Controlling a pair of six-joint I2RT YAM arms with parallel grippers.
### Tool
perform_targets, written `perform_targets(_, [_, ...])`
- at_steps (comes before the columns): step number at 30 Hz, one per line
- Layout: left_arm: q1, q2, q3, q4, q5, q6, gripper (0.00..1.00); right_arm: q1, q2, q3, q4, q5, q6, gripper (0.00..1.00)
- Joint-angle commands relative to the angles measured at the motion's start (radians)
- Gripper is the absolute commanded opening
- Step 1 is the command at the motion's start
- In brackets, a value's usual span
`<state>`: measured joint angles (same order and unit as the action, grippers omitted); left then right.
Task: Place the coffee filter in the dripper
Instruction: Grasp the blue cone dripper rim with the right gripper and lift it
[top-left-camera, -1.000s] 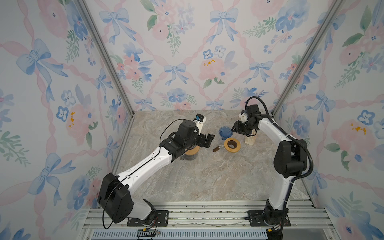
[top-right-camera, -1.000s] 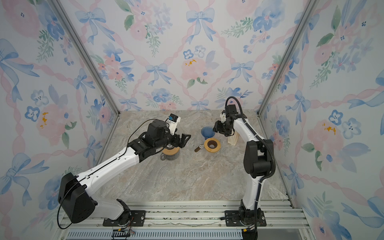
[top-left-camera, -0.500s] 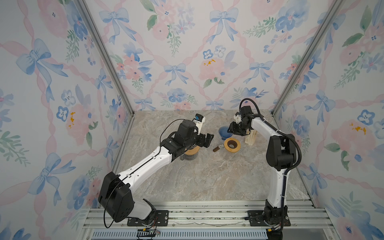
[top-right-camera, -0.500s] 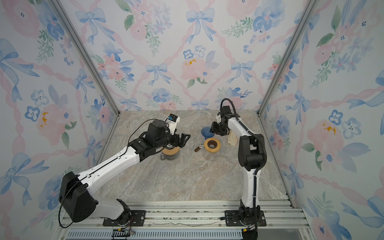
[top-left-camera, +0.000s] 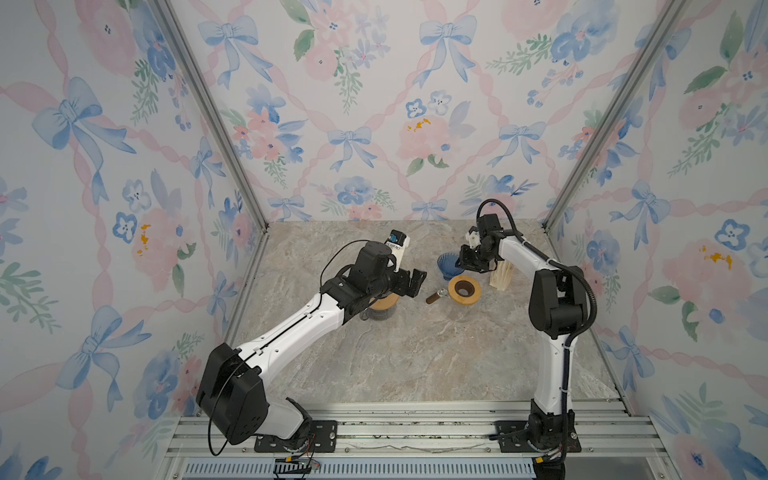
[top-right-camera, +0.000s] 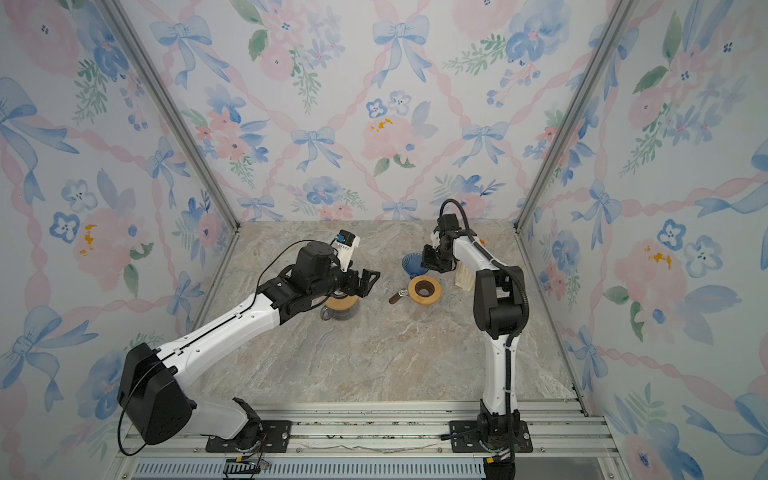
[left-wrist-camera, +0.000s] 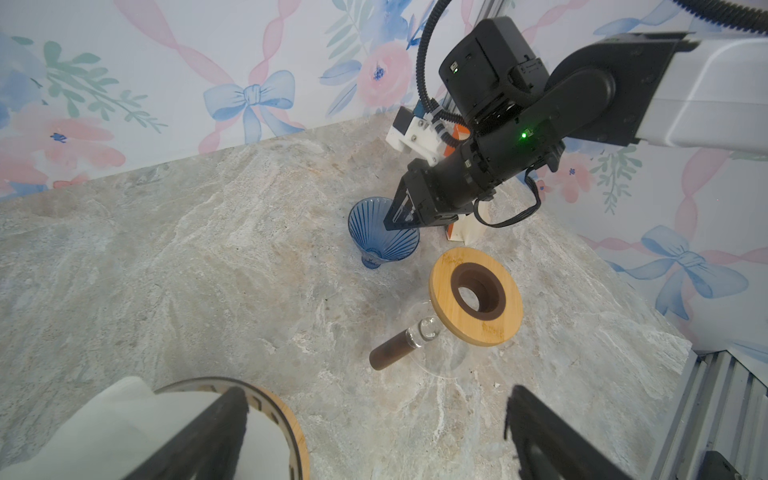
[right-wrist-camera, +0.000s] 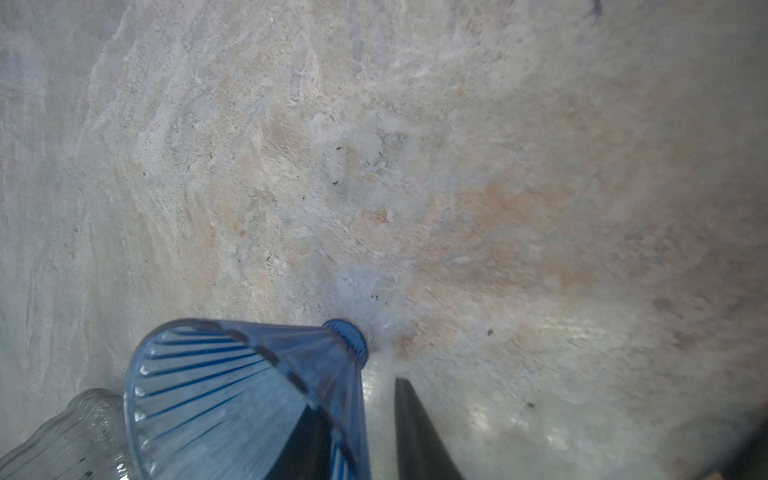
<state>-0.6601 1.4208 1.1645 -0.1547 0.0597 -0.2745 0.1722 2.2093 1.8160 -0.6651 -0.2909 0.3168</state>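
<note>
The dripper (top-left-camera: 448, 266) (top-right-camera: 411, 264) is a blue ribbed cone standing narrow end down at the back of the table. My right gripper (top-left-camera: 463, 262) (top-right-camera: 428, 259) (left-wrist-camera: 392, 220) straddles its near wall. In the right wrist view one finger is inside the dripper (right-wrist-camera: 232, 382) and the other outside; the right gripper (right-wrist-camera: 357, 399) is still open, a sliver of table showing beside the wall. The white coffee filter (left-wrist-camera: 124, 432) sits in a wooden-rimmed holder (top-left-camera: 384, 302) under my left arm. My left gripper (top-left-camera: 411, 282) (left-wrist-camera: 374, 436) is wide open and empty beside it.
A glass carafe with a wooden collar (top-left-camera: 465, 287) (left-wrist-camera: 476, 297) and a brown handle (left-wrist-camera: 388, 353) stands just in front of the dripper. A pale wooden stand (top-left-camera: 500, 274) is behind the right arm. Flowered walls close in on three sides.
My right gripper has moved left and down onto the dripper's wall, and its jaws have narrowed. The left arm has hardly moved.
</note>
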Motion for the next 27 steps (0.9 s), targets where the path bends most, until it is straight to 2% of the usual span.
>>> perform_targets(1, [0.007, -0.015, -0.018, -0.007, -0.003, -0.023, 0.98, 0.009, 0.016, 0.023, 0.018, 0.001, 0.014, 0.23])
perform_targets(4, [0.007, -0.022, -0.024, -0.007, -0.007, -0.022, 0.98, 0.010, 0.002, 0.011, 0.031, 0.004, 0.022, 0.17])
perform_targets(8, [0.007, -0.029, -0.029, -0.007, -0.008, -0.022, 0.98, 0.010, -0.016, -0.003, 0.044, 0.004, 0.029, 0.14])
perform_targets(27, [0.007, -0.059, -0.040, -0.007, -0.014, -0.017, 0.98, 0.006, -0.163, -0.056, 0.065, -0.028, 0.047, 0.05])
